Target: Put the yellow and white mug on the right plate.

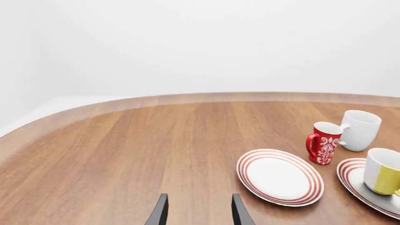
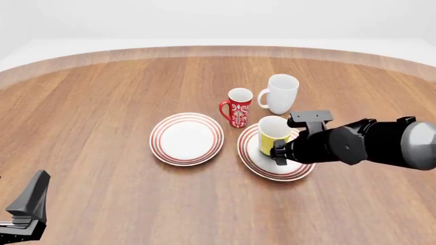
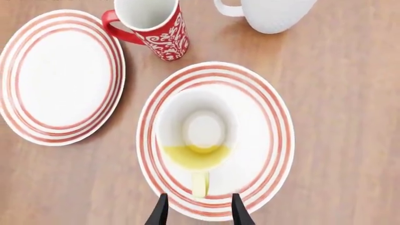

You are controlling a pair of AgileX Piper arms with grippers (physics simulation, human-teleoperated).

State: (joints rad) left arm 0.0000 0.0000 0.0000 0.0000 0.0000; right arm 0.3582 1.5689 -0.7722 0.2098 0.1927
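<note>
The yellow and white mug (image 3: 195, 133) stands upright on the right plate (image 3: 275, 117), its handle pointing toward my right gripper (image 3: 198, 213). That gripper hovers just above the plate's near rim, open, with a fingertip on either side of the handle's end and not touching it. In the front view the right arm covers part of the mug (image 2: 272, 130) and the right plate (image 2: 253, 158). My left gripper (image 1: 198, 213) is open and holds nothing, low over the table's near left corner (image 2: 27, 206). From there the mug (image 1: 384, 171) and the right plate (image 1: 351, 169) are far off.
The other ringed plate (image 2: 187, 138) lies left of the right one. A red mug with white pattern (image 2: 238, 107) and a larger white mug (image 2: 281, 93) stand just behind the plates. The wooden table (image 2: 89, 102) ends in a straight far edge.
</note>
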